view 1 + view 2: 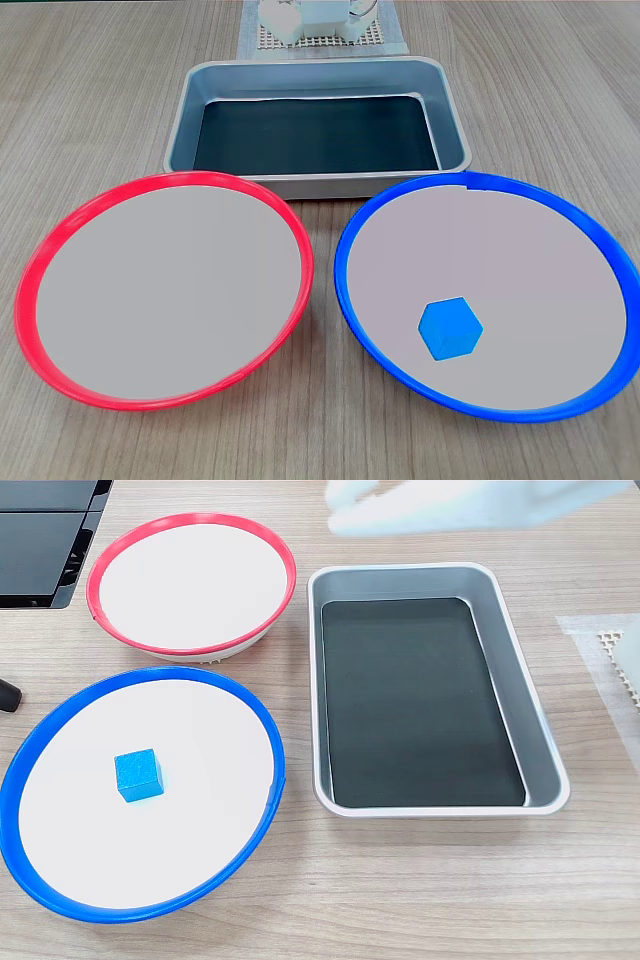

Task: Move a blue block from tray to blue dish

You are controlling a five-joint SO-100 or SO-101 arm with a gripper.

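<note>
Blue cube block [450, 329] [138, 775] sits inside the round blue-rimmed dish [345, 285] [268, 730], w/ a red-rimmed dish [300, 250] [285, 565] alongside. Grey metal tray [455, 130] [530, 710] w/ dark bottom on wood surface [80, 90] [400, 880]. Blurred white arm [470, 502] above tray; can't tell the jaws' state.

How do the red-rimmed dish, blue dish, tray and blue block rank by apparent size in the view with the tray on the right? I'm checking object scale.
1. Tray and blue dish: too alike to rank.
2. Red-rimmed dish, farther from the camera.
3. Blue block, by far the smallest.
</note>
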